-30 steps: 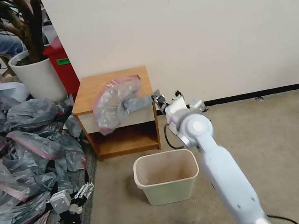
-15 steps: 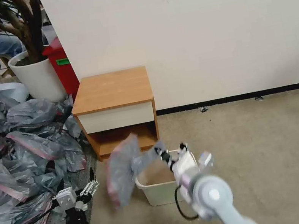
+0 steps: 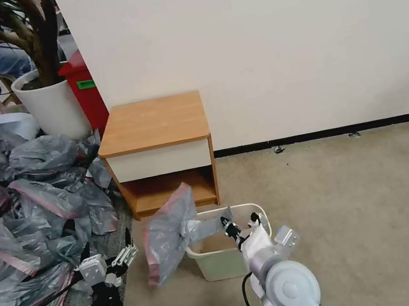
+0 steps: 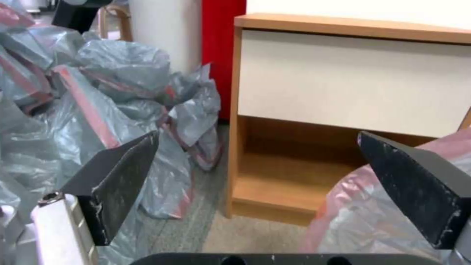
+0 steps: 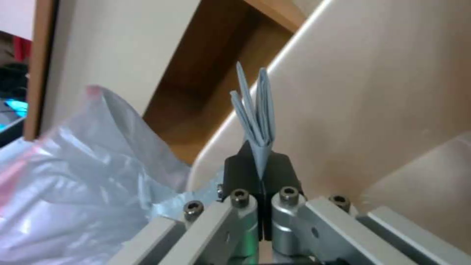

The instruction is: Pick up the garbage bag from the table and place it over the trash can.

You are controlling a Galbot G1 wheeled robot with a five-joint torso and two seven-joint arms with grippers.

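Now the right gripper pinches one corner of the garbage bag above the trash can. Left gripper waits, jaws spread. Held bunched, the bag's mouth may miss the rim.

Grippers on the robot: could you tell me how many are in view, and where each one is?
2. The right gripper is above the trash can, shut on the garbage bag. The left gripper is open, low beside the bag pile.

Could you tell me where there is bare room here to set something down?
The table top is bare, and so is the carpet right of the trash can. The floor on the left is crowded with the bag pile, and the garbage bag hangs from the right gripper beside the can.
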